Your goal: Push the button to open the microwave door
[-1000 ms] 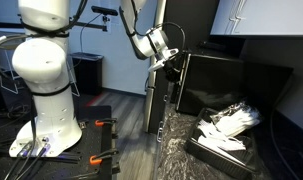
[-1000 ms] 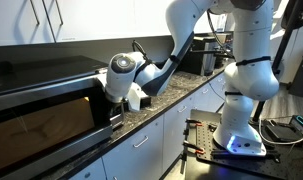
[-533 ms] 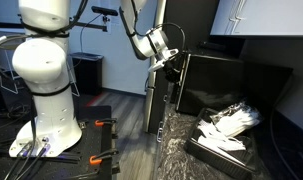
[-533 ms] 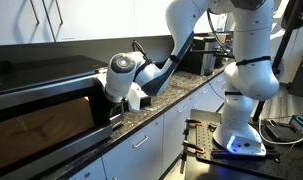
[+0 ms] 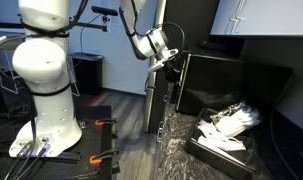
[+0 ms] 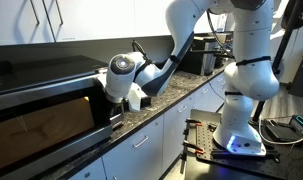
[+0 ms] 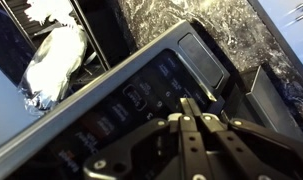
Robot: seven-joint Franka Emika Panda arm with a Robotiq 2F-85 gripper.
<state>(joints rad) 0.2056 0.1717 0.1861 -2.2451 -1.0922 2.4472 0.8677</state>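
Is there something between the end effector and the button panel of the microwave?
Nothing visible does. In the wrist view the shut end effector sits right at the button panel; the foil lies well aside.

The arm [image 6: 241, 70] is built of glossy white rounded shells with dark bands at the joints. It has a grey round cap [image 6: 122, 66] on its wrist segment and a thin black cable [image 6: 139, 47] beside it. Its broad white base [image 5: 46, 120] has coloured wires [image 5: 33, 148] at the foot, and the end effector [image 7: 191, 103] is black metal, its linkage bars pinned with round screws [image 7: 99, 166].
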